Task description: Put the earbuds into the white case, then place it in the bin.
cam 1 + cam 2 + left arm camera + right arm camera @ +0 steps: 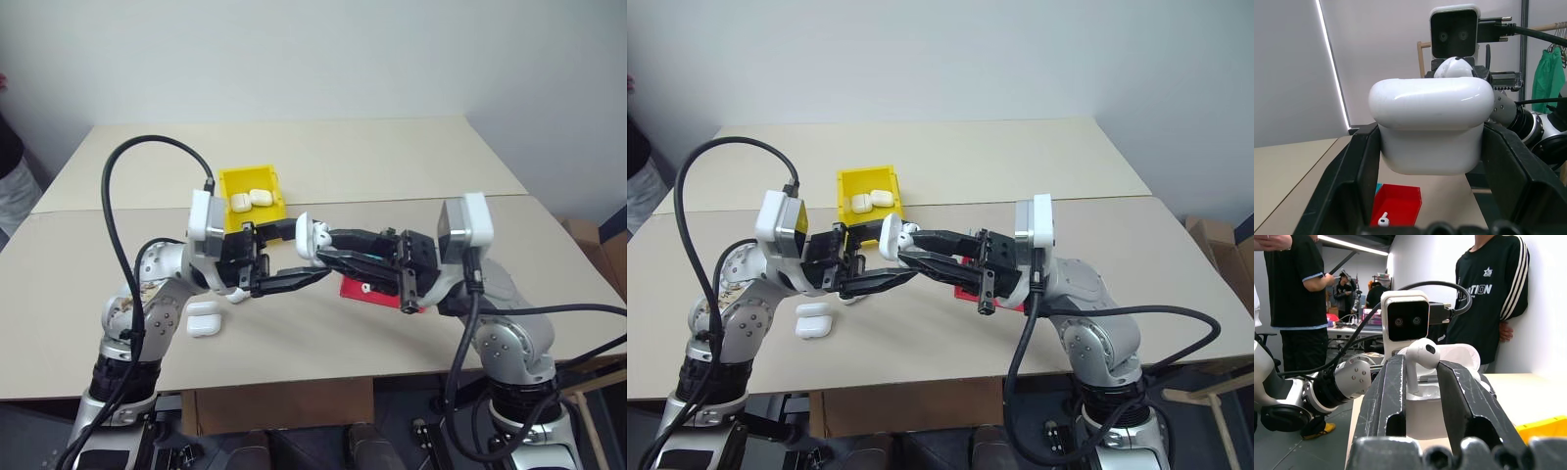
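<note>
The white case [1430,127] hangs above the table with its lid flipped open, and my left gripper [306,253] is shut on its sides. From the opposite side, my right gripper [1422,369] is opening around one of the earbuds [1420,356]. Its stem points down into the open case [1425,399]. Both grippers meet over the middle of the table, between the bin [250,174] and the red tray [355,292]. The yellow bin holds two closed white cases. Another earbud [1382,220] lies in the red tray.
Two more closed white cases [203,321] lie on the table under my left arm. The red tray sits just below my right gripper. People [1298,293] in dark shirts stand beyond the table in the right wrist view. The table's front edge is close.
</note>
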{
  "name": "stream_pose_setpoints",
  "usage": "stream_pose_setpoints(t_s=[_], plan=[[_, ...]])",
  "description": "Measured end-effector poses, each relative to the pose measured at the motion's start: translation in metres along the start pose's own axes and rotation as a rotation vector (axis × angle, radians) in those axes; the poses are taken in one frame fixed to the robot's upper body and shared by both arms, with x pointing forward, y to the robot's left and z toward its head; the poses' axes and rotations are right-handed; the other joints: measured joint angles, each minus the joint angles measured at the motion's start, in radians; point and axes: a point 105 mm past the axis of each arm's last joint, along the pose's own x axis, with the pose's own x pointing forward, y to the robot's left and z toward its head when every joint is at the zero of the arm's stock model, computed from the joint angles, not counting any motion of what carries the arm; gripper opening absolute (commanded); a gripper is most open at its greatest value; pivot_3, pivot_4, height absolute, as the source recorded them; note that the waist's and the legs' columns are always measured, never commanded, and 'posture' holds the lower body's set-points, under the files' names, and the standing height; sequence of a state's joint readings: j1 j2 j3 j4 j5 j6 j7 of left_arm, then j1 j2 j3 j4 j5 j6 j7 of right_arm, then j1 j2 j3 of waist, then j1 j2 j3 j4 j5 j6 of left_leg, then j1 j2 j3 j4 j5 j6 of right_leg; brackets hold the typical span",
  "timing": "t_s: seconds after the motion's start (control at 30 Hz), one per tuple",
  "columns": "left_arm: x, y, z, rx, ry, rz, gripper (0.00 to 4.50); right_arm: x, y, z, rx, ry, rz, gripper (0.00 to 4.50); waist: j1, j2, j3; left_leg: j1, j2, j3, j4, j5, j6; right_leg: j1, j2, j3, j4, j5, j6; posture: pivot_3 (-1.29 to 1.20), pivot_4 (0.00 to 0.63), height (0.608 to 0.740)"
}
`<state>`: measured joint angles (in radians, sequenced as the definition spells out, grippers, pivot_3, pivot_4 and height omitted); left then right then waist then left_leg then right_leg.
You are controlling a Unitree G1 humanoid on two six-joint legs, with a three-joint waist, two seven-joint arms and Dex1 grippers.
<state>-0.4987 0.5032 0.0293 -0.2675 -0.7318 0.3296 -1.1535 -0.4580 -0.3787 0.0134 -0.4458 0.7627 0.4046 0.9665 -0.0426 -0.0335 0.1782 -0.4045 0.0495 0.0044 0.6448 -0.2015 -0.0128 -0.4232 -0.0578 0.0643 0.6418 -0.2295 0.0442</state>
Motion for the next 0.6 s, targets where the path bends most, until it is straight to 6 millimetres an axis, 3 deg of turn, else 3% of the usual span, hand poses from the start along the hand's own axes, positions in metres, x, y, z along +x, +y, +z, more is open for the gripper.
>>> stream_pose_setpoints(t_s=[0.43, 0.6], plan=[[-0.001, 0.000, -0.002, 0.017, 0.013, 0.003, 2.79, -0.005, 0.000, 0.000, -0.069, 0.022, 0.005, 2.07, 0.001, 0.000, 0.000, 0.000, 0.000, 0.000, 0.000, 0.000, 0.000, 0.000, 0.000, 0.000, 0.000, 0.000, 0.000, 0.00, 0.150, 0.740], [-0.003, -0.001, -0.003, 0.023, 0.021, -0.001, 2.79, -0.023, -0.019, 0.013, -0.127, 0.058, -0.054, 2.07, 0.001, 0.000, 0.000, 0.000, 0.000, 0.000, 0.000, 0.000, 0.000, 0.000, 0.000, 0.000, 0.000, 0.000, 0.000, 0.00, 0.150, 0.740]])
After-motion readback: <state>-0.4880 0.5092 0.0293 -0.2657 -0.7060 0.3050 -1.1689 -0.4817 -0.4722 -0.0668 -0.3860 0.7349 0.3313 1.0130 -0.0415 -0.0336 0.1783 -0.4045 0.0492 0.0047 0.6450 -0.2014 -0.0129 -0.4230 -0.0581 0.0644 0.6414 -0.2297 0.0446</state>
